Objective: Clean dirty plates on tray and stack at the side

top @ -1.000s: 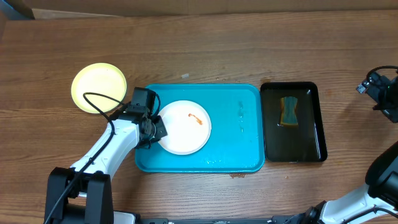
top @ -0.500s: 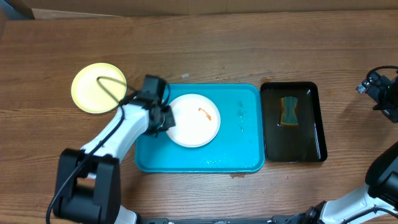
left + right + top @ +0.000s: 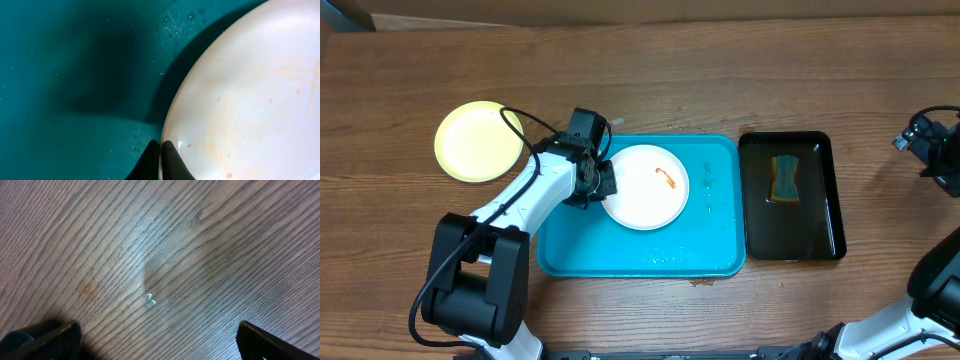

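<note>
while i watch the overhead feed, the left gripper (image 3: pixel 603 187) sits over the upper left part of the large turquoise-blue rectangular plastic tray (image 3: pixel 620 255). its two dark fingers are pinched onto the left rim of the round white shallow plate (image 3: pixel 645 195). in the left wrist view the fingertips come together at the bottom centre of the frame with the plate's edge between them. a dark shadow falls on the wet tray floor to the left of the rim. the white plate lies inside the tray, in its upper middle, with a small red-orange smear (image 3: pixel 666 176) right of its centre. up close i can see faint orange rings on it. the round pale yellow-green plate (image 3: pixel 478 141) rests on the brown wood-grain tabletop (image 3: pixel 720 70) at the upper left, near the tray's corner but not touching it. just right of the tray stands the narrow black tray (image 3: pixel 817 235), with a yellow and blue-green sponge (image 3: pixel 784 177) in its upper half. the right gripper (image 3: pixel 158 339) hangs at the far right edge, fingers spread wide over bare wood, holding nothing.
</note>
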`<state>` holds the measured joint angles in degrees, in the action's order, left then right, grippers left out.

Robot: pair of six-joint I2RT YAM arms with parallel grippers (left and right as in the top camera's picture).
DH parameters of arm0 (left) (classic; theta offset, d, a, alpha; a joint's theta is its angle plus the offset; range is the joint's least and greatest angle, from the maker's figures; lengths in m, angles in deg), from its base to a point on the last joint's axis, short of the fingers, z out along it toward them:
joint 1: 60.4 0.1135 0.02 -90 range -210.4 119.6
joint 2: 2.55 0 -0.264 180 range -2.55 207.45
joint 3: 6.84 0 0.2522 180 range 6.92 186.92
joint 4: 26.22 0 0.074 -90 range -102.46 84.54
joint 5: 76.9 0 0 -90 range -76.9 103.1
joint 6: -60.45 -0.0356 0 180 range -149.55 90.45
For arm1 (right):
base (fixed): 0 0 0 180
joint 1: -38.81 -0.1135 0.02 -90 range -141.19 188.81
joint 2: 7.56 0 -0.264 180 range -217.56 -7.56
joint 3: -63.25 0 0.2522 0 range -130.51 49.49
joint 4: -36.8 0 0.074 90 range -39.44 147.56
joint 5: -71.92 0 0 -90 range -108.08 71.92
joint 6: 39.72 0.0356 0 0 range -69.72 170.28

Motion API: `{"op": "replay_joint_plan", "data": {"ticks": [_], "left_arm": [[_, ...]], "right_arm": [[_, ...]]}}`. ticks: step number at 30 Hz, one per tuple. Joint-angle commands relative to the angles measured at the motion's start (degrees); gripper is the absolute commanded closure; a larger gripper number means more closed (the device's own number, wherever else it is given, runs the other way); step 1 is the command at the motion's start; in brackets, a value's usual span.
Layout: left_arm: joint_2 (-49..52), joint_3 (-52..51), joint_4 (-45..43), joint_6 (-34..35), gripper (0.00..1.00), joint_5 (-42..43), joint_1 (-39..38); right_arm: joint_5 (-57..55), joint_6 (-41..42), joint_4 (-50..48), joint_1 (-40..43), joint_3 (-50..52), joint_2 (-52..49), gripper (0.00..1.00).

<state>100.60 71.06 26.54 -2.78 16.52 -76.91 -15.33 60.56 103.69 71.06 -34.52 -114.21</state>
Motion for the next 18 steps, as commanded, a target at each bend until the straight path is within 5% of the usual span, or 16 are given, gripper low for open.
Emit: {"op": "replay_joint_plan", "data": {"ticks": [1,18], "left_arm": [[0.68,1.07,-0.22,-1.09,0.94,0.9,-0.42],[0.68,1.05,0.07,-1.29,0.92,0.87,-1.79]], "right_arm": [[-0.15,0.02,-0.2,0.02,-1.03,1.11,0.0],[-0.13,0.02,-2.05,0.02,-1.03,1.09,0.0]]}}
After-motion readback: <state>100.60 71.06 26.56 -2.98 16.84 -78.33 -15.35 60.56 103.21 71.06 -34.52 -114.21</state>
